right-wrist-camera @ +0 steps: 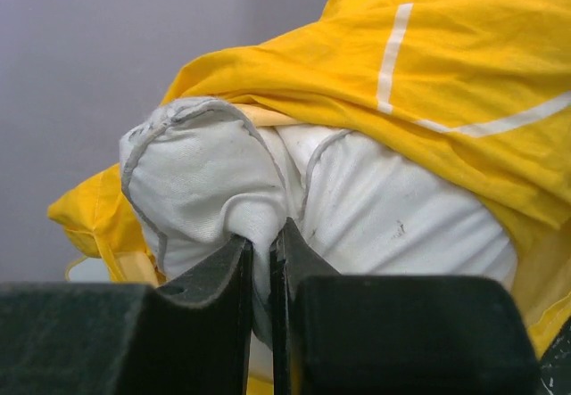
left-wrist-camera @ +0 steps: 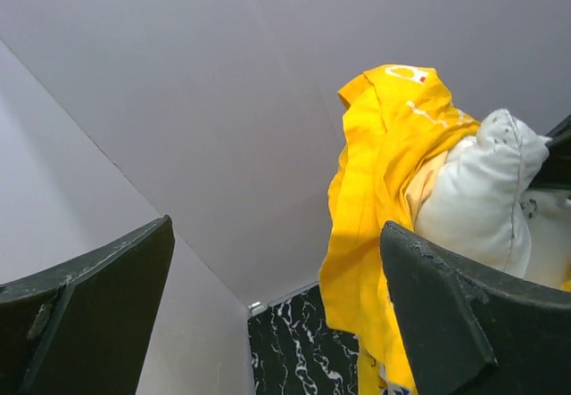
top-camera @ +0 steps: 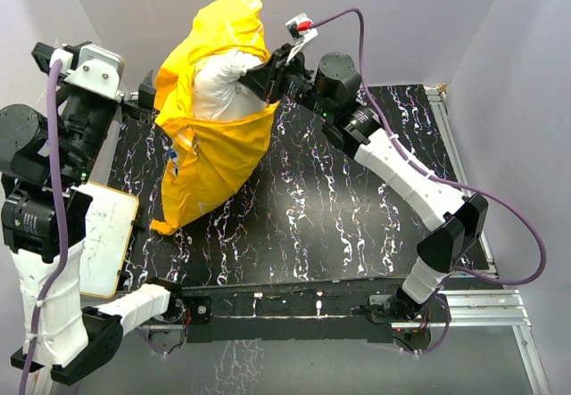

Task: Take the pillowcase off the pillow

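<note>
The yellow pillowcase (top-camera: 210, 136) hangs lifted above the black marbled table (top-camera: 339, 217), draped round the white pillow (top-camera: 217, 83), whose end pokes out of its opening. My right gripper (top-camera: 268, 80) is shut on a fold of the pillow (right-wrist-camera: 268, 199) and holds it up; the pillowcase (right-wrist-camera: 419, 83) lies over the pillow's top. My left gripper (top-camera: 143, 92) is open and empty at the left of the pillowcase; its wrist view shows the pillowcase (left-wrist-camera: 375, 199) and the pillow (left-wrist-camera: 482, 190) just beyond its right finger (left-wrist-camera: 455, 315).
A small whiteboard (top-camera: 105, 239) lies at the table's left edge. Grey walls enclose the back and sides. The right arm (top-camera: 410, 176) stretches diagonally across the table's right half.
</note>
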You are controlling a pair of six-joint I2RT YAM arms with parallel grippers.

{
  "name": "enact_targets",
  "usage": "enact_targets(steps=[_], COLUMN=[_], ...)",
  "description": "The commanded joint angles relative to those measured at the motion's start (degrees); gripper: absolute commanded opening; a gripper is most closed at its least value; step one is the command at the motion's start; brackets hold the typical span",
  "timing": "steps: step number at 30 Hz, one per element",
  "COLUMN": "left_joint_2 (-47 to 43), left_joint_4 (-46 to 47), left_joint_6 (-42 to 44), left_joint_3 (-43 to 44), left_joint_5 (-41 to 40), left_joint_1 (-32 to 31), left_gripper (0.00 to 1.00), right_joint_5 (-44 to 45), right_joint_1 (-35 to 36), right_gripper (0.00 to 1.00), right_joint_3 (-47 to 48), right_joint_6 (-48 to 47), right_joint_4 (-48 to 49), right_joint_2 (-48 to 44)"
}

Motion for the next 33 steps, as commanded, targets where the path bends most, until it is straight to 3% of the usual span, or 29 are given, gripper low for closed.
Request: enact_targets(steps=[1,7,10,14,20,25,33], left_joint_2=[1.8,7.9,11.4,13.9,11.3,5.5,5.8], left_joint_4=[-0.1,-12.4,-13.7,-10.6,-8.2,-4.8,-8.6], left_joint_6=[-1.7,-8.3,-10.1,-11.5,-6.6,-2.0,-4.6], left_joint_3=[-2.6,7.2,7.9,8.3,4.8,-4.2,-8.7], left_joint_5=[5.0,30.2,36.5,38.0,34.7,29.4,35.5], left_joint_1=[0.3,0.4,0.3,0.3,0.3,0.4,0.4], left_gripper=[0.97,0.97,0.97,0.97,0.97,0.97,0.97], right_joint_5=[8.5,10.1,11.7,15.8,12.1,1.9,-20.7], right_joint_1=[-1.7,-1.3,1.3,7.0,9.1,9.3,9.2], right_gripper=[0.08,0.08,0.08,0.08,0.08,0.08,0.08], right_joint_3=[2.9,8.2,12.5,19.0,16.1,15.4,17.4], right_joint_6=[1.6,1.5,-1.6,-7.5,-8.2,-7.3,-0.4], right_joint_4=[-1.6,-4.5,-6.6,-11.8,-11.4,-10.5,-5.8], right_joint_2=[-2.4,-1.7,-1.8,-1.3,-2.8,-2.4,0.4])
